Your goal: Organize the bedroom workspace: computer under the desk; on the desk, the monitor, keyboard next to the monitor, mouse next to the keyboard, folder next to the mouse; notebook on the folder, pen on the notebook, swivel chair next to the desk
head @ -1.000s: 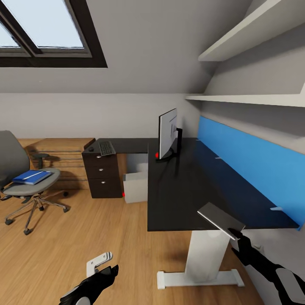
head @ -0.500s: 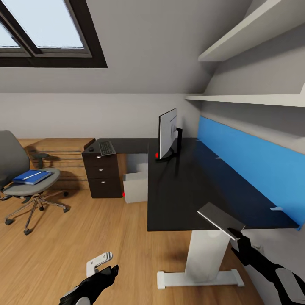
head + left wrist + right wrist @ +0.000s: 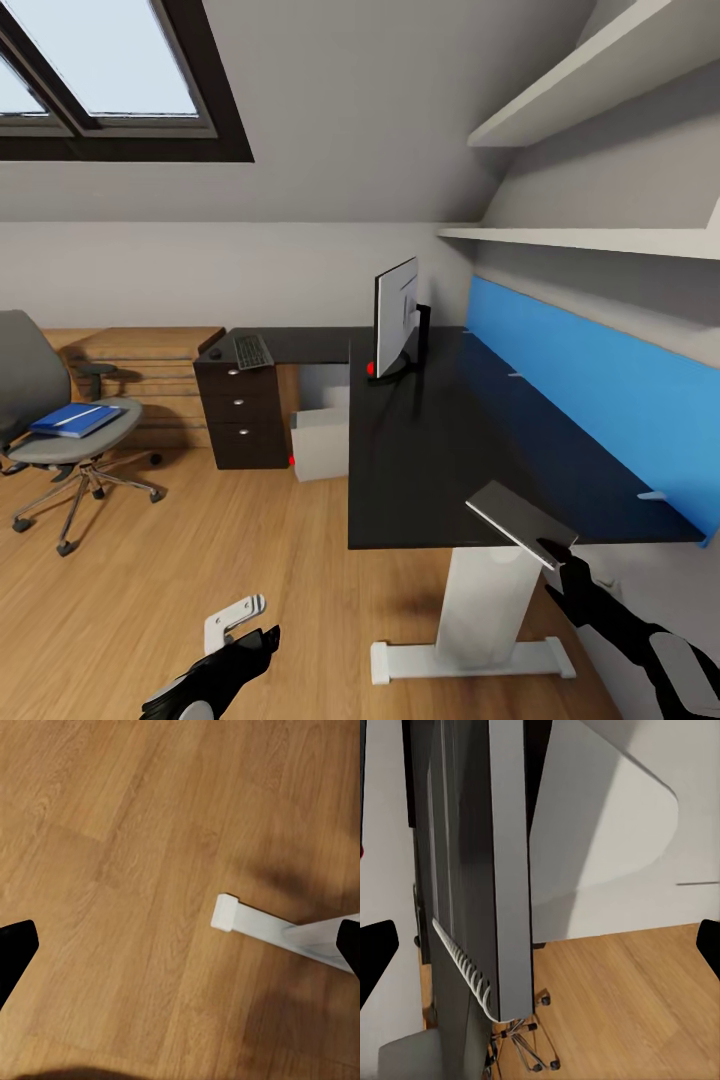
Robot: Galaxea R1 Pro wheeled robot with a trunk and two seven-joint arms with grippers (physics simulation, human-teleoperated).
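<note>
**Notebook poised at the desk's near edge**

Nearest, below the desk's (image 3: pixel 440 450) front edge, the left gripper (image 3: pixel 240 625) hangs low over the wood floor, fingers spread with nothing between them; it looks parked out of the way. At the desk's near corner the right gripper (image 3: pixel 558 553) meets the notebook (image 3: pixel 515 517), which sits tilted over the black top, one corner at the gripper; in the right wrist view it appears edge-on with its spiral binding showing, the fingertips wide on either side, so whether they actually pinch it cannot be told. Its long axis runs from the gripper up and away along the desk's front edge; probably it is held there awaiting the folder.

Further back, the computer (image 3: pixel 320 440) stands under the desk beside the drawer unit (image 3: pixel 243 420); the monitor (image 3: pixel 396 315) stands upright at the desk's inner corner, seen nearly edge-on. The keyboard (image 3: pixel 252 350) lies on the far wing above the drawers, long axis pointing away, the mouse (image 3: pixel 214 352) just beside it. Well apart from the desk, the swivel chair (image 3: pixel 40 440) carries the blue folder (image 3: pixel 72 418) on its seat.
</note>
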